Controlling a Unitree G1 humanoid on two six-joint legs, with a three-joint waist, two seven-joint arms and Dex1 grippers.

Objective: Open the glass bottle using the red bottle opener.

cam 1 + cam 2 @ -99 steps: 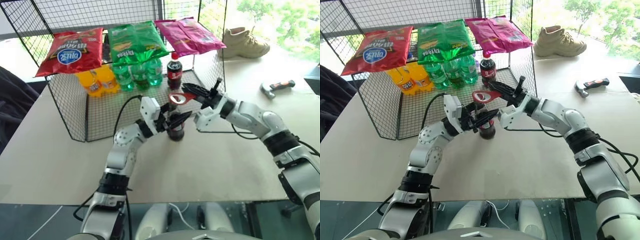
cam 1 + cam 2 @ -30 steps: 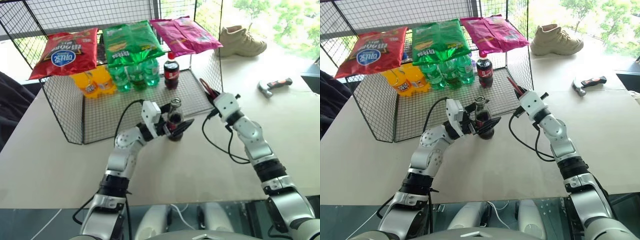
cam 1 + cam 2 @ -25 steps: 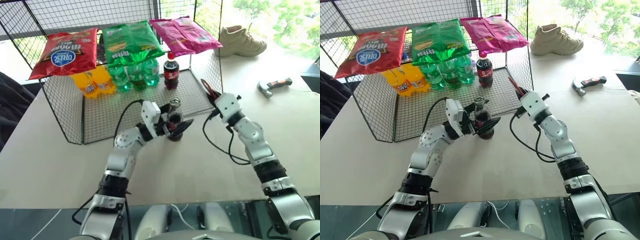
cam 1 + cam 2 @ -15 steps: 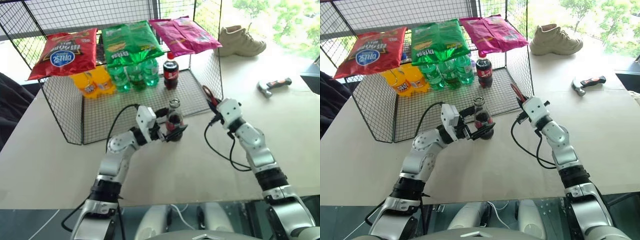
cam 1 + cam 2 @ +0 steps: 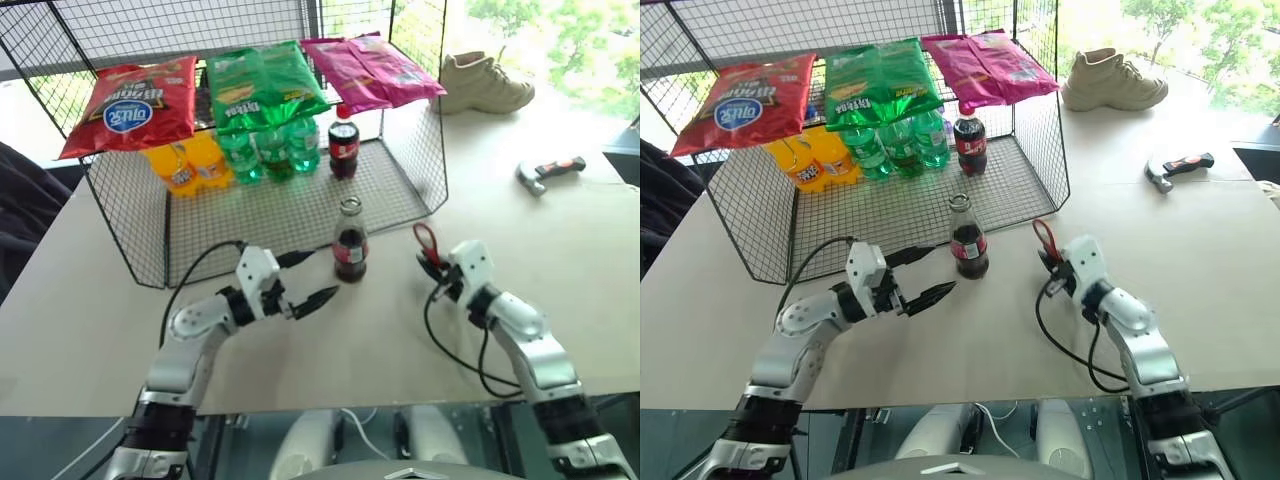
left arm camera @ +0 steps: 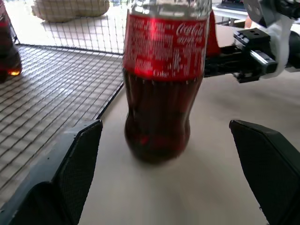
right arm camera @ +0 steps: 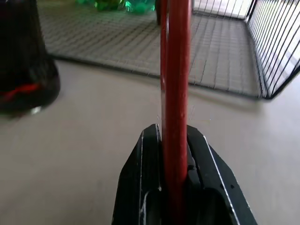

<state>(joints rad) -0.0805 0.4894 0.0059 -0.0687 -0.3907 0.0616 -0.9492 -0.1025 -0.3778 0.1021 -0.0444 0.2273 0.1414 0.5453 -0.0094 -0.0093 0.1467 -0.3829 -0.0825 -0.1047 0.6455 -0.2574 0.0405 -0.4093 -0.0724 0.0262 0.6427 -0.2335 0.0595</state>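
The glass bottle (image 5: 349, 245) stands upright on the table just in front of the wire rack, dark liquid inside and a red label band around it. My left gripper (image 5: 310, 278) is open to its left and nearer the front edge, clear of the glass; in the left wrist view the bottle (image 6: 161, 93) stands ahead between my fingers (image 6: 70, 173). The right gripper (image 5: 432, 262) is to the bottle's right, low over the table, shut on the red bottle opener (image 5: 425, 243). The opener (image 7: 175, 70) sticks up edge-on from the pads.
The wire rack (image 5: 410, 190) behind the bottle holds a red-capped cola bottle (image 5: 343, 140), green bottles (image 5: 270, 150) and orange ones, with snack bags (image 5: 265, 85) on top. A hammer-like tool (image 5: 550, 172) and a shoe (image 5: 485, 85) lie at the far right.
The left gripper has come away from the bottle, moving left and toward the front edge. The right gripper with the opener has sunk and drawn back, and the opener has rolled.
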